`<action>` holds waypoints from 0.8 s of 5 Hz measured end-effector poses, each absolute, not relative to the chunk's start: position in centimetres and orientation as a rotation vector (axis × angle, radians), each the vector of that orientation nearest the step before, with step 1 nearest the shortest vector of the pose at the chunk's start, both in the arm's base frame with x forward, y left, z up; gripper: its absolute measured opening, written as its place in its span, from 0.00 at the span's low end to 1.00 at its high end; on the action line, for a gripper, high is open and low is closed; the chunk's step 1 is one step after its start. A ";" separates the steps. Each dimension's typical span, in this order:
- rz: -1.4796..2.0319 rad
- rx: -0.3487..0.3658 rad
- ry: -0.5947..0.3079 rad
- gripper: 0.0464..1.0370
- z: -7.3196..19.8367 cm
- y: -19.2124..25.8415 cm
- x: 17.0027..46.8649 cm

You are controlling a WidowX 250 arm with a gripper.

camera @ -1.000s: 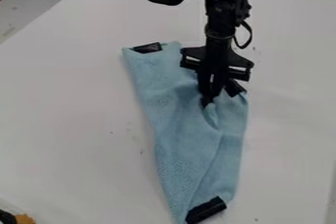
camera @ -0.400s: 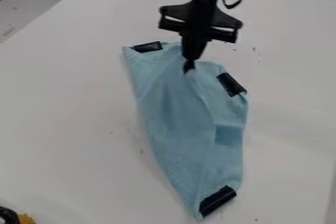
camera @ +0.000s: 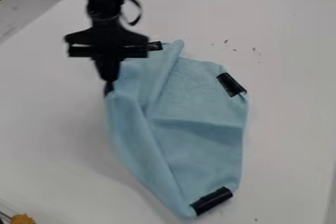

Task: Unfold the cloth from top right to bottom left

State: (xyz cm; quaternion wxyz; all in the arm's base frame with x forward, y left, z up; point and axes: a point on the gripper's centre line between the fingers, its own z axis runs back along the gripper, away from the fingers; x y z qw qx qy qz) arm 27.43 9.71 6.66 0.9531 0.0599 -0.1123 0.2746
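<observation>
- We see the light blue cloth (camera: 207,137) lying on the white bench (camera: 289,115), its long way running from towards the far edge down towards the near edge.
- We find the black pincer (camera: 109,90) at the cloth's left side, pointing down, its tips closed together on the cloth's edge.
- Where it is held, that left side is raised, and a rounded fold slopes from the tips down to the cloth's near end.
- To the right of this fold we see the cloth spread flatter, with a crease across its middle.
- We can make out three black strips on the cloth: a far strip (camera: 155,46) partly behind the pincer, a right strip (camera: 231,84) and a near strip (camera: 211,201).
- Beyond the bench's near left edge we see part of an orange-yellow thing (camera: 23,219).
</observation>
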 end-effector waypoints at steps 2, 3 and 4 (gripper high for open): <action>0.717 0.108 -0.199 0.02 4.8 15.6 20.6; 0.754 0.084 -0.186 0.04 3.8 16.3 18.7; 0.770 0.078 -0.171 0.20 3.1 16.1 17.3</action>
